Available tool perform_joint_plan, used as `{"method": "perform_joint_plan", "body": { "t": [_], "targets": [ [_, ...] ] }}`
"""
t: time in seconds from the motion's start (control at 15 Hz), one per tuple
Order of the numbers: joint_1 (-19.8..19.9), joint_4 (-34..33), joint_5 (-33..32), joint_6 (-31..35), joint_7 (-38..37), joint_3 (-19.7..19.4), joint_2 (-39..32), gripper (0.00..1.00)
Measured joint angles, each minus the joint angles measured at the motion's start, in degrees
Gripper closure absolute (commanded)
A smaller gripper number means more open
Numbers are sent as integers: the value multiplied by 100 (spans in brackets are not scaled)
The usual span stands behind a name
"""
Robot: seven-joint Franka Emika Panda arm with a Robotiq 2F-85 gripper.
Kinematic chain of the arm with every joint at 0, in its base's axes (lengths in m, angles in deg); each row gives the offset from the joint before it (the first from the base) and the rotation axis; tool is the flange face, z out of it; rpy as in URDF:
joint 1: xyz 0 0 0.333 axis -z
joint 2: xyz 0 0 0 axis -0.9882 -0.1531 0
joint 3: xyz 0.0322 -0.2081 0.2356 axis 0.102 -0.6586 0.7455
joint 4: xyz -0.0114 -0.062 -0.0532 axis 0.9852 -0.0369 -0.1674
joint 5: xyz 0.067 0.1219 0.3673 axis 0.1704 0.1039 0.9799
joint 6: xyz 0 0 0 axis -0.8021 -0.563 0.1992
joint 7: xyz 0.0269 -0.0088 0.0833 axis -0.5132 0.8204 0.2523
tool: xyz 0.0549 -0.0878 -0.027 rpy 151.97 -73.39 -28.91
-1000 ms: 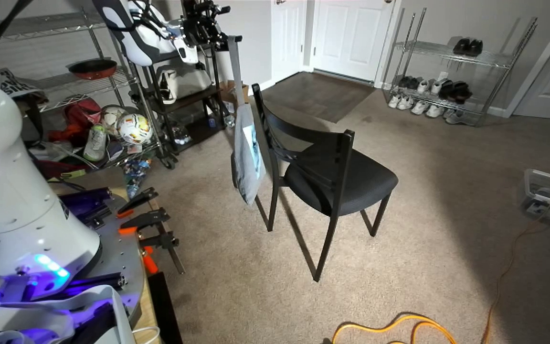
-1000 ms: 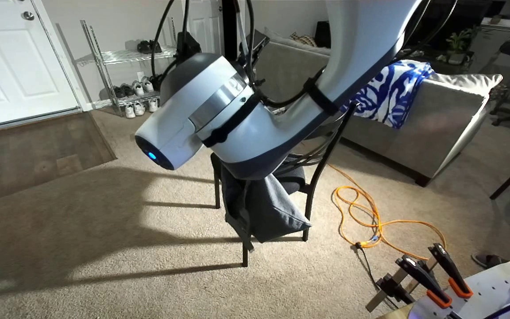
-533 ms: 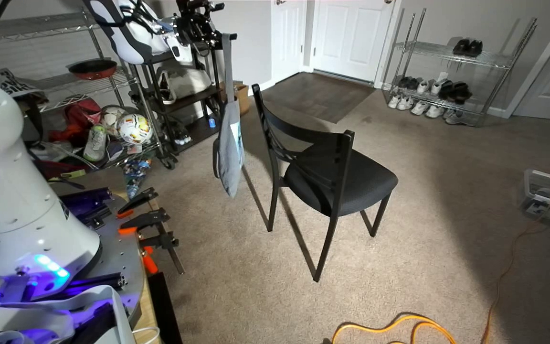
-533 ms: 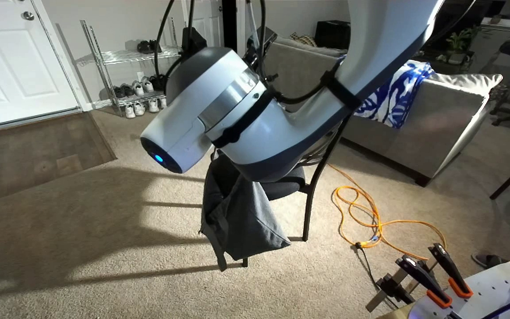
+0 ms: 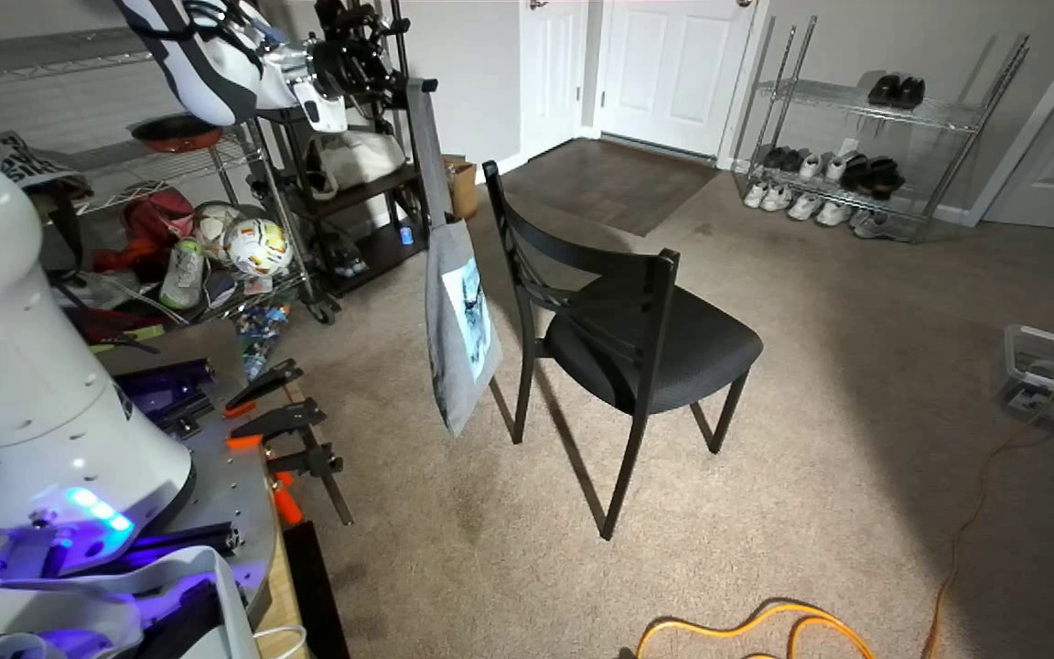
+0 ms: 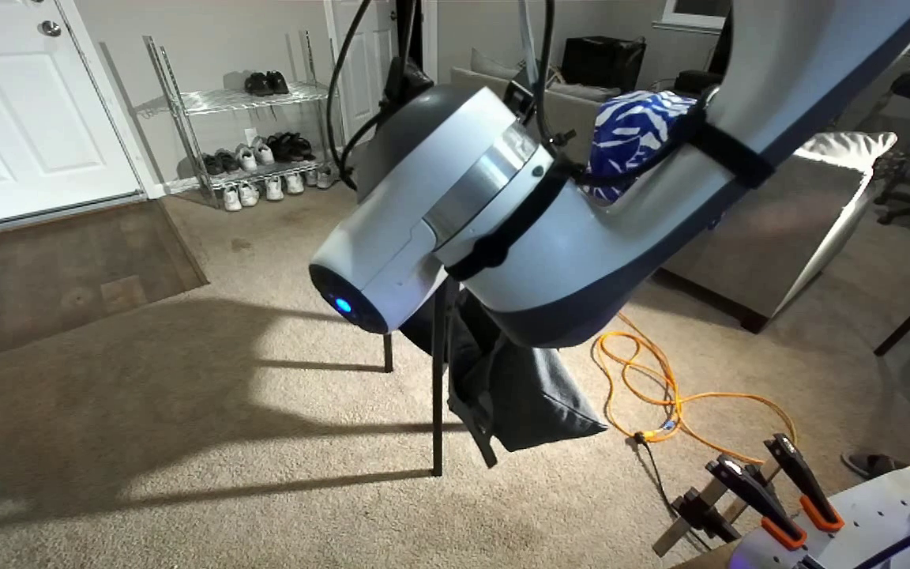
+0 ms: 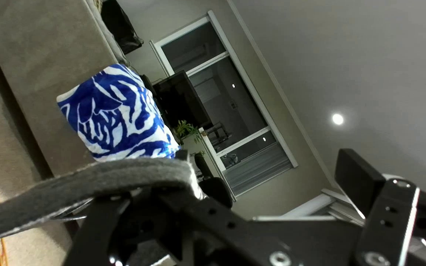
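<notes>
Spreading under everything: carpet (image 6: 265,506). Sofa (image 6: 779,237) at the back, arm (image 6: 581,269) reaching out in front of it. Then the black chair (image 5: 664,357), upright. Next the grey tote bag (image 5: 458,339), hanging off the gripper by its strap (image 5: 433,156), just beside the chair back in frame; can't tell if they touch.

Gripper (image 7: 266,162): jaws wide apart, not pinching anything. Strap is draped over one finger, tip poking out past it; opposite finger (image 7: 359,181) carries nothing.

Progress, my read: bag is up and its weight seems to be on that single finger. Not done: bag isn't set down or hung on anything else, strap isn't off the finger. Call it mid-carry.

Vs half a second ago: arm sits further right in an exterior view (image 6: 392,261), no longer where it was over the frame's middle-left. Chair hasn't moved. Bag has swung: in an exterior view it no longer covers the chair leg (image 6: 438,395). Printed panel (image 5: 469,302) now faces the camera more squarely; it was close to edge-on, and the bag hangs lower in frame.
</notes>
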Motion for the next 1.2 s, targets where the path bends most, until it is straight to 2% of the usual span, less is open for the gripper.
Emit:
{"method": "perform_joint_plan", "body": {
  "t": [0.47, 1.2],
  "targets": [
    [382, 1061, 1024, 115, -657, 241, 631, 0],
    [1141, 2485, 2289, 962, -1509, 352, 1232, 0]
  ]
}}
